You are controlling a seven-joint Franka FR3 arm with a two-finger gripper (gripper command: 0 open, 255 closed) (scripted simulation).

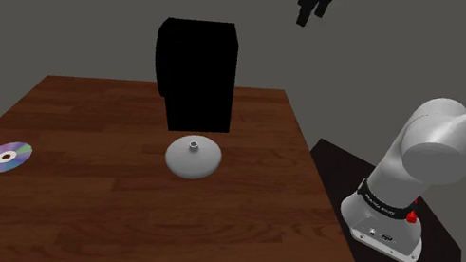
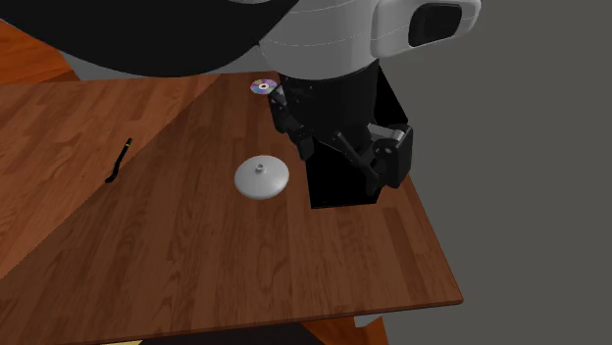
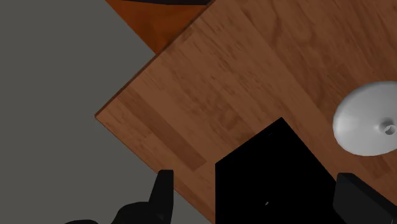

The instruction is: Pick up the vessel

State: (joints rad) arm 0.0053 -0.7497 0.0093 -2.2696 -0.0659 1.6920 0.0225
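I hold the pincer point(image 1: 315, 11) wide open, high above the table point(image 1: 92, 224), since the grey vessel point(image 1: 194, 156) near the black box point(image 1: 198, 73) probably needs a top-down approach.

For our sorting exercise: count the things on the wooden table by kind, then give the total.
Grey vessel: 1
Black box: 1
Shiny disc: 1
Thin black stick: 1
Total: 4
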